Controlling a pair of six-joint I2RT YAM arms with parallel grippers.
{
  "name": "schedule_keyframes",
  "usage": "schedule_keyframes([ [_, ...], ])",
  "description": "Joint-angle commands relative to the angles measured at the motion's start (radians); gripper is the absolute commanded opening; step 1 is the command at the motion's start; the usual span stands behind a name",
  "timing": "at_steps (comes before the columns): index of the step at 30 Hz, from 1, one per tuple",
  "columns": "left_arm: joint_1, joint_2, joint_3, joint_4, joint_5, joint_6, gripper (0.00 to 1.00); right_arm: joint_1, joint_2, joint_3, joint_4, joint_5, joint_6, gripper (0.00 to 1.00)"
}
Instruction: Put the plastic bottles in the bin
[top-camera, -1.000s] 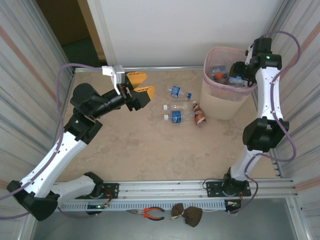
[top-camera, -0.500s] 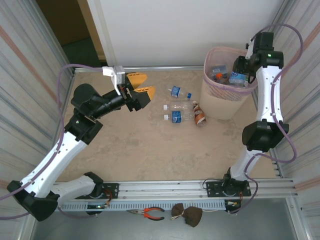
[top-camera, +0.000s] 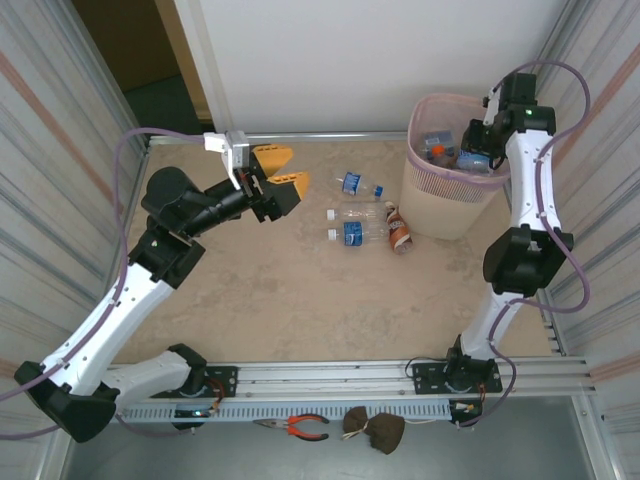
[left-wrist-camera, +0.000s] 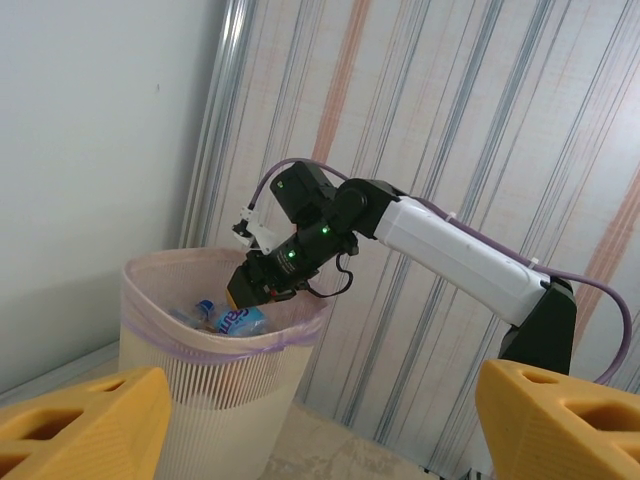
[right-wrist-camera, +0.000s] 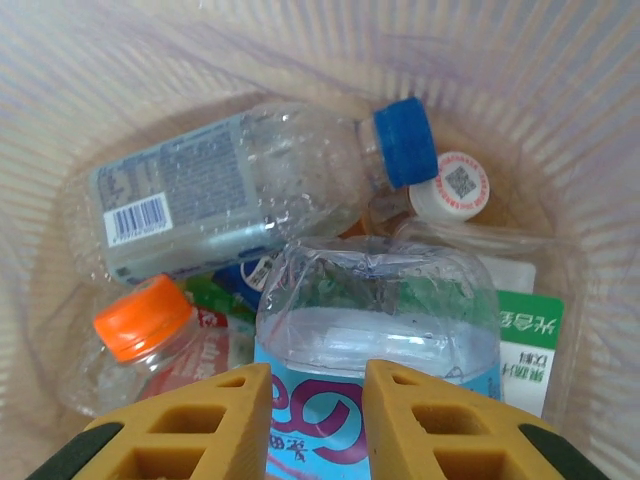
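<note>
The pale pink bin (top-camera: 440, 205) stands at the back right, several plastic bottles inside it. My right gripper (top-camera: 478, 150) hangs over its rim. In the right wrist view its fingers (right-wrist-camera: 318, 400) stand close together with a narrow gap and nothing pinched. Just below them a clear bottle with a blue label (right-wrist-camera: 375, 330) lies on the pile. The left wrist view shows that gripper (left-wrist-camera: 255, 290) above the bin (left-wrist-camera: 200, 400). On the table lie a blue-capped bottle (top-camera: 360, 186), two clear bottles (top-camera: 355, 213) (top-camera: 355, 233) and a brown one (top-camera: 400, 230). My left gripper (top-camera: 285, 180) hovers open to their left.
Inside the bin are an orange-capped bottle (right-wrist-camera: 140, 320), a blue-capped clear bottle (right-wrist-camera: 250, 185) and a white cap (right-wrist-camera: 450, 187). Striped walls close in both sides. Pliers (top-camera: 300, 427) and a brown pouch (top-camera: 375, 430) lie beyond the front rail.
The right gripper's jaws have drawn together over the bin, and the blue-labelled bottle now rests on the pile. The left arm has not moved.
</note>
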Motion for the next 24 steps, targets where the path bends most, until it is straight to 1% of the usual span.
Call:
schedule_keyframes([
  [1,0.009,0.006,0.001,0.050,-0.002,-0.020,0.80,-0.017,-0.011,-0.064,-0.050,0.062,-0.019,0.30],
  [6,0.011,0.020,0.009,0.030,0.004,-0.015,0.80,-0.019,-0.036,-0.028,-0.073,0.073,-0.020,0.30],
  [10,0.010,0.033,0.028,-0.042,-0.009,0.020,0.80,-0.015,-0.069,0.020,-0.098,0.071,-0.019,0.30],
  [16,0.010,0.088,0.074,-0.196,-0.017,0.132,0.78,-0.003,-0.142,0.050,-0.103,0.062,-0.017,0.31],
  [24,0.008,0.219,0.145,-0.414,-0.029,0.318,0.74,0.017,-0.254,0.038,-0.092,0.024,-0.005,0.32],
])
